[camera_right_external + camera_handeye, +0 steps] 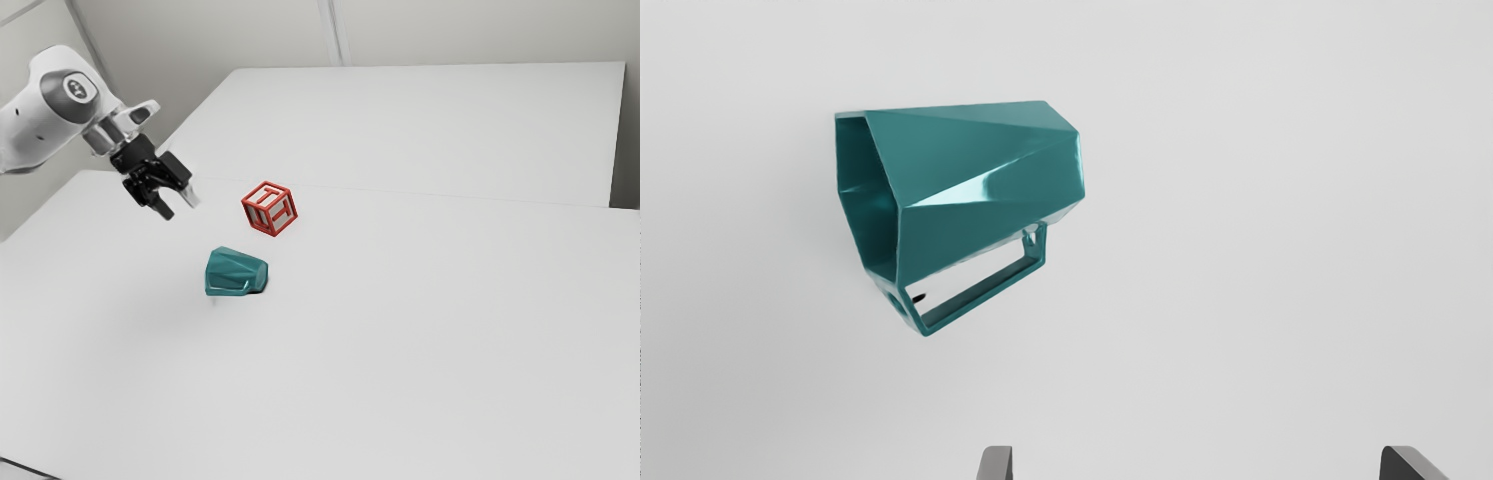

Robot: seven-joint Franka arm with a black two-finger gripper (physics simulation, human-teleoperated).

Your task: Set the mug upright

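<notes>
Exterior view: teal faceted mug lies sideways; the fingers stand wide apart.

You have open air between the gripper and the table, with the fingers standing wide apart. Coming across toward the mug, watch the red-and-white letter block: it sits near the mug, a narrow strip of table between them. Your widest bare stretch runs from the mug toward the exterior view's right. The mug's handle juts out on the side nearer your fingers, a gap between it and the body.
</notes>
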